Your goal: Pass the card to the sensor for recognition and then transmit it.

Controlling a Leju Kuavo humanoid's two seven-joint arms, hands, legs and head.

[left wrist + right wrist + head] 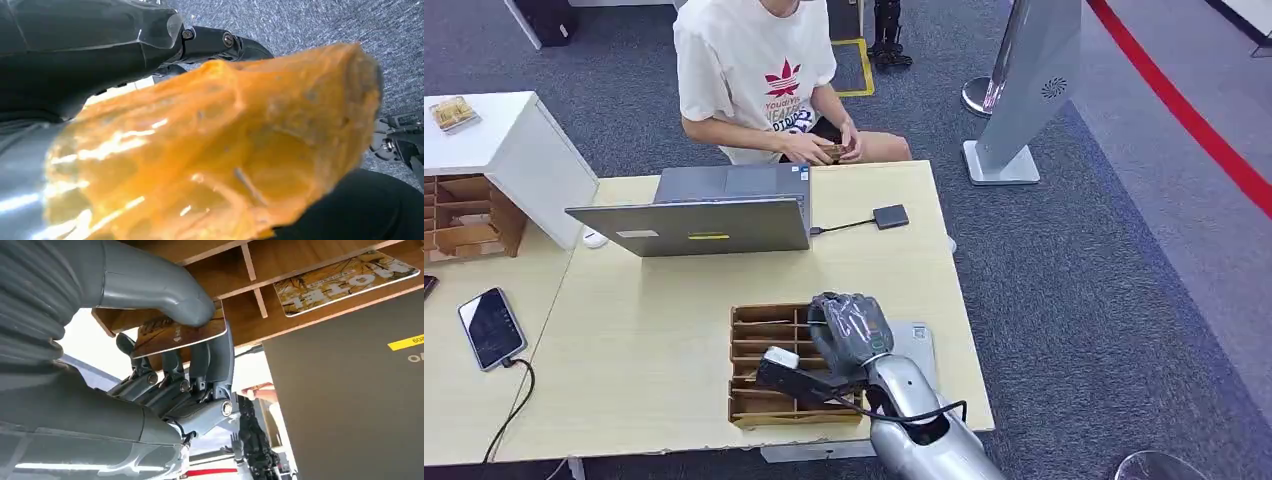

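Right hand (pixel 170 365) up close in its wrist view: thick thumb pressed on top of a brown printed card (pixel 180 332), darker fingers under it, so the card is pinched and held. Head view puts this hand (pixel 852 328) over the right end of the wooden slotted tray (pixel 759 345) on the bench (pixel 624 370). Second card (pixel 345 280) lies in a neighbouring tray compartment. Left hand: its wrist view is blurred by something orange close to the lens; cannot tell its state.

Step, as I judge it: the pick, card gripped at the tray but not yet carried off. Likely sensor is the small dark pad (pixel 891 216) cabled to the laptop (pixel 699 215), well apart from the hand. Next move calls for lifting clear of the tray dividers, keeping the pinch, then reaching forward to the pad. Person (pixel 764 75) sits beyond the bench.
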